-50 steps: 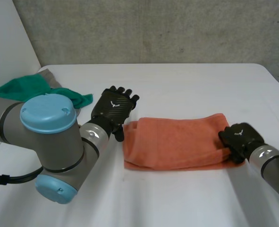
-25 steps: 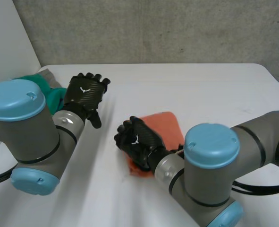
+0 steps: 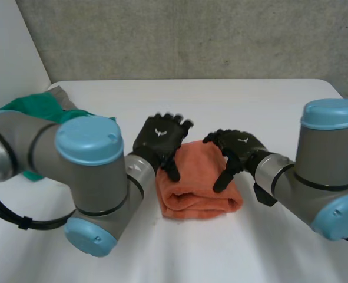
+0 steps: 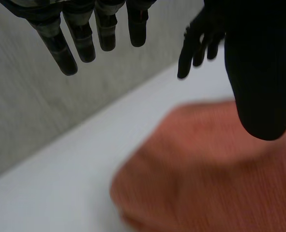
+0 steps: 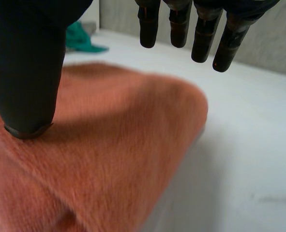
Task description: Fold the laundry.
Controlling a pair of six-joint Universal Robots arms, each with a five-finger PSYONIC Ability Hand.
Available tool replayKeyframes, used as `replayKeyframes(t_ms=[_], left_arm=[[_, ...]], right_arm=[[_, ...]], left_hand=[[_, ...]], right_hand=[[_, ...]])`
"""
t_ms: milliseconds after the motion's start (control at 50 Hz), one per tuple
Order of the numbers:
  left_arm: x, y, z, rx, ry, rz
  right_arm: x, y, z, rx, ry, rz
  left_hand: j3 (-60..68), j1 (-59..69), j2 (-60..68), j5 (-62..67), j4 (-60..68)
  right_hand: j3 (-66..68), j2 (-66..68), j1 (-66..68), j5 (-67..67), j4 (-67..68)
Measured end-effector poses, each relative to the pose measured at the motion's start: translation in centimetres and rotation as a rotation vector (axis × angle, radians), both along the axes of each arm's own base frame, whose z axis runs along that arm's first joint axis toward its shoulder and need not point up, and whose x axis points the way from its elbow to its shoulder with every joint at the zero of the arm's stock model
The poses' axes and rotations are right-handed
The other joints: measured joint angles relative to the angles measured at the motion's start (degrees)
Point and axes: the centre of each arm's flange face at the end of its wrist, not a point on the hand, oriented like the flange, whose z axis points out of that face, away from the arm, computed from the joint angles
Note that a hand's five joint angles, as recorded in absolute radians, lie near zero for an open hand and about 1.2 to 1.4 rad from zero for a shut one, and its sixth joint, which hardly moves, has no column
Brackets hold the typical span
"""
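Left hand (image 3: 161,137): fingers straight and spread, nothing held. It sits at the left edge of the orange terry towel (image 3: 198,191), thumb hanging down beside that edge. Right hand (image 3: 237,147): fingers likewise straight and empty, over the towel's right half. In the right wrist view its thumb tip looks to rest on the pile; contact is not certain. The towel lies as a compact folded bundle between the 2 hands, near the middle of the white table (image 3: 268,106).

Risks (judgement):
1) The top layer looks loose, so a thumb dragging as either hand lifts could peel it back and undo the fold.
2) A sideways push from 1 hand alone could slide the whole bundle on the smooth top.
3) The 2 hands are close, so a crossing move could knock them together.

Surface: plain white tabletop. A crumpled green cloth (image 3: 26,109) and a scrap of grey cloth (image 3: 59,93) lie at the far left, well apart from the towel, not yet folded. Room: bare grey concrete wall (image 3: 191,35) behind the table.
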Motion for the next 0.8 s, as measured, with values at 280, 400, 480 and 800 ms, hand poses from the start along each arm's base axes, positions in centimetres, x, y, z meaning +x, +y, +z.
replayKeyframes(t_ms=[280,400,480,800], left_arm=[[1.6,0.1,-5.0,0.143,-0.236,0.067],[1.1,0.3,-2.8,0.085,-0.213,0.015],[0.7,0.3,0.9,0.011,-0.137,-0.024],[1.7,1.1,10.0,-0.128,0.048,-0.281]], right_arm=[[0.0,-0.8,-3.2,-0.016,0.219,0.032],[-0.4,-0.4,-1.6,-0.093,0.214,0.015],[-0.9,0.1,0.0,-0.167,0.169,-0.009],[-4.7,2.5,-2.0,0.018,0.001,-0.187]], left_hand=[[0.0,0.0,0.0,0.0,0.0],[0.0,0.0,0.0,0.0,0.0],[0.0,0.0,0.0,0.0,0.0],[0.0,-0.01,0.0,0.0,0.0]], right_hand=[[0.0,0.0,-0.01,0.0,0.0],[0.0,0.0,-0.01,0.0,0.0],[0.0,0.0,-0.01,0.0,0.0],[0.0,0.0,-0.01,0.0,0.0]])
